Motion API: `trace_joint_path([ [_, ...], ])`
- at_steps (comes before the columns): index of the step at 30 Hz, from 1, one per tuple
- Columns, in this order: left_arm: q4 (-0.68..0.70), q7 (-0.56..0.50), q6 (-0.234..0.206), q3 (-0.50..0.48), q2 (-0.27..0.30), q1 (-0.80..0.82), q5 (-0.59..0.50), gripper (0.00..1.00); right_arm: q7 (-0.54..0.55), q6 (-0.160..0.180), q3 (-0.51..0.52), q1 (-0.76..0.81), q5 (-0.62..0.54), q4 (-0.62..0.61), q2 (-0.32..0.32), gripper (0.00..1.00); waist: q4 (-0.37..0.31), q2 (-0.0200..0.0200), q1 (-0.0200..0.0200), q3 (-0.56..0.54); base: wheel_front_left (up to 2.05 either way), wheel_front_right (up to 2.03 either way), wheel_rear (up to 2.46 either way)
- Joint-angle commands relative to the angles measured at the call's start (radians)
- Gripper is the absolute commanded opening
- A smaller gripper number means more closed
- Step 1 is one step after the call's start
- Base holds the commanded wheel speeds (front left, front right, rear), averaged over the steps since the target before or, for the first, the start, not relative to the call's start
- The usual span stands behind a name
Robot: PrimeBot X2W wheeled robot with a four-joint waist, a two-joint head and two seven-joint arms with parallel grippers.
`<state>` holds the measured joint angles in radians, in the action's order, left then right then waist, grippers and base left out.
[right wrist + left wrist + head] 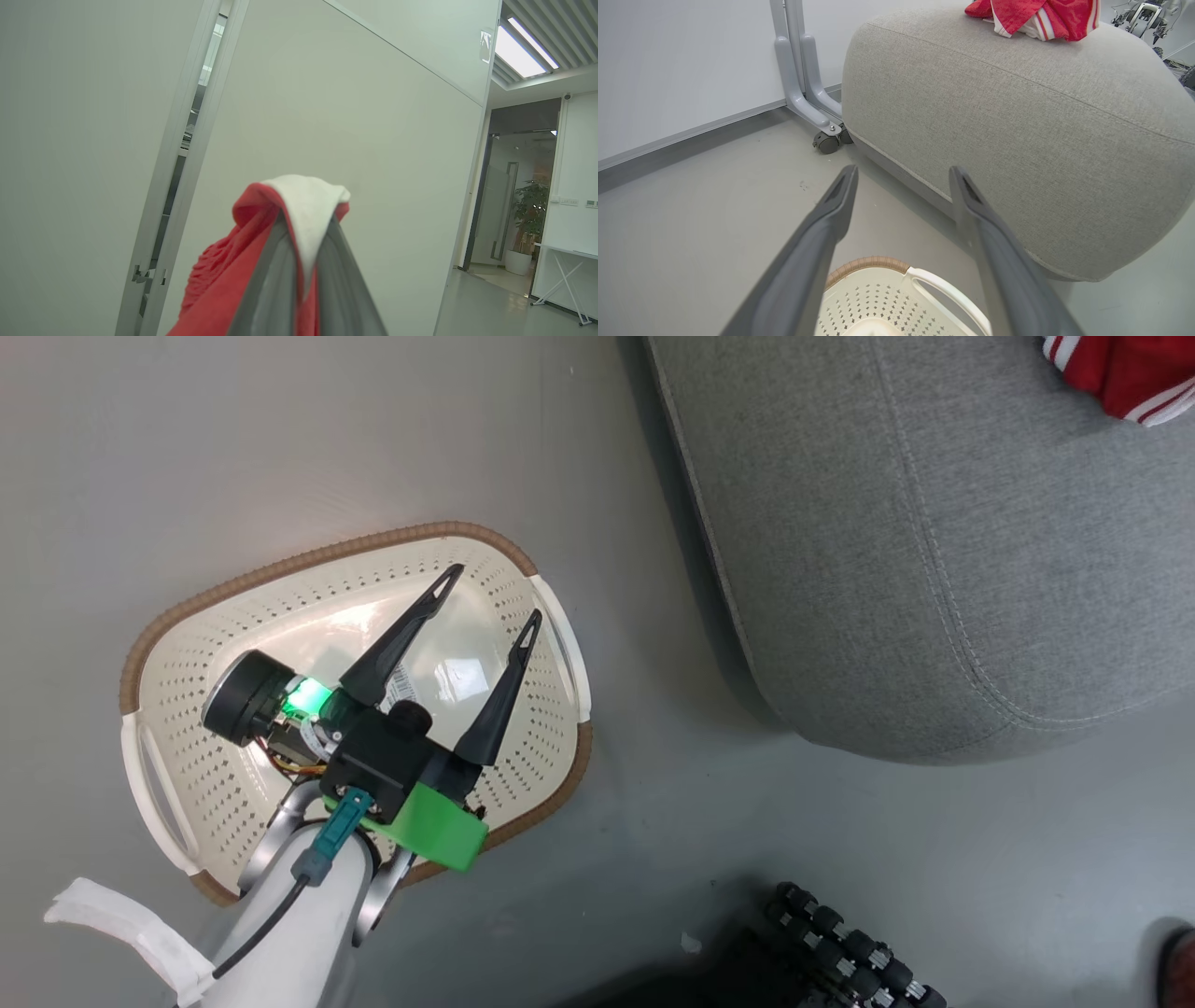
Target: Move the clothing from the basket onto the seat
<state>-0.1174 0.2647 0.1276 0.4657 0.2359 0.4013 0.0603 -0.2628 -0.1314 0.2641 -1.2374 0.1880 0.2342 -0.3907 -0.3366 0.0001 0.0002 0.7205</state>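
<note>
The right pincer (306, 224) is clamped narrow on a red garment with a white panel (219, 270). The cloth is bunched over its tips and hangs down its left finger. Beyond the tips there is only a pale wall panel (350, 116), so this arm looks to be raised and pointing away from the floor.

The left pincer (495, 593) is spread wide and holds nothing. It hangs over the cream perforated laundry basket (187, 747), whose shiny bottom with its barcode sticker (403, 683) shows between and behind the fingers. No cloth can be seen there, though the wrist hides part of the floor of the basket.

Ahead and to the right of the left pincer's tips sits the grey upholstered seat (1017, 140). A heap of red clothing with white stripes (1036, 16) already lies on its far top.

I judge the step to be the carry, with a garment lifted and not yet laid down, and probably the last one. The next move calls for swinging the right pincer over the seat cushion, lowering it until the cloth rests there, then opening. The left pincer need only stay clear.
</note>
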Motion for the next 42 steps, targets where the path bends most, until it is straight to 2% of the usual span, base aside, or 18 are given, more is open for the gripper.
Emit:
trace_joint_path([
  [1, -0.001, -0.001, 0.004, 0.001, 0.010, 0.021, -0.003, 1.00, -0.003, 0.001, 0.015, 0.018, -0.007, 0.016, -0.009, 0.00, 0.025, -0.0001, -0.0002, 0.058, 0.00, 0.00, 0.00],
  [7, -0.014, -0.001, 0.001, 0.003, 0.021, 0.002, -0.002, 1.00, -0.003, 0.001, 0.135, 0.173, -0.046, 0.111, -0.008, 0.00, 0.009, -0.0001, -0.0002, 0.036, 0.00, 0.00, 0.00],
  [12, -0.024, -0.001, -0.004, 0.010, 0.016, -0.033, 0.009, 1.00, -0.003, 0.001, 0.268, 0.322, -0.078, 0.197, 0.049, 0.00, -0.005, -0.0001, -0.0002, -0.020, 0.00, 0.00, 0.00],
  [13, -0.025, -0.001, -0.005, 0.010, 0.015, -0.038, 0.010, 1.00, -0.003, 0.001, 0.287, 0.344, -0.081, 0.215, 0.063, 0.25, -0.009, -0.0001, -0.0002, -0.033, 0.00, 0.00, 0.00],
  [14, -0.024, -0.001, -0.006, 0.012, 0.014, -0.045, 0.011, 1.00, -0.003, 0.001, 0.310, 0.370, -0.086, 0.232, 0.078, 0.99, -0.012, -0.0001, -0.0002, -0.047, 0.00, 0.00, 0.00],
  [21, -0.034, -0.001, -0.008, 0.034, -0.011, -0.087, 0.020, 1.00, -0.003, 0.001, 0.381, 0.547, -0.082, 0.248, 0.170, 1.00, -0.011, -0.0001, -0.0002, -0.158, 0.00, 0.00, 0.00],
  [27, -0.049, -0.001, -0.014, 0.038, -0.061, -0.132, 0.037, 1.00, -0.003, 0.001, 0.366, 0.726, -0.069, 0.270, 0.243, 1.00, 0.022, -0.0001, -0.0002, -0.271, 0.00, 0.00, 0.00],
  [32, -0.066, -0.001, -0.030, 0.015, -0.112, -0.190, 0.064, 1.00, -0.003, 0.001, 0.258, 0.860, -0.005, 0.242, 0.297, 1.00, 0.069, -0.0001, -0.0002, -0.370, 0.00, 0.00, 0.00],
  [38, -0.074, -0.001, -0.044, -0.035, -0.158, -0.269, 0.102, 1.00, -0.003, 0.001, 0.085, 1.017, 0.063, 0.121, 0.315, 1.00, 0.159, -0.0001, -0.0002, -0.488, 0.00, 0.00, 0.00],
  [42, -0.076, -0.001, -0.055, -0.075, -0.177, -0.314, 0.120, 1.00, -0.003, 0.001, -0.035, 1.095, 0.051, 0.054, 0.321, 1.00, 0.221, -0.0001, -0.0002, -0.546, 0.00, 0.00, 0.00],
])
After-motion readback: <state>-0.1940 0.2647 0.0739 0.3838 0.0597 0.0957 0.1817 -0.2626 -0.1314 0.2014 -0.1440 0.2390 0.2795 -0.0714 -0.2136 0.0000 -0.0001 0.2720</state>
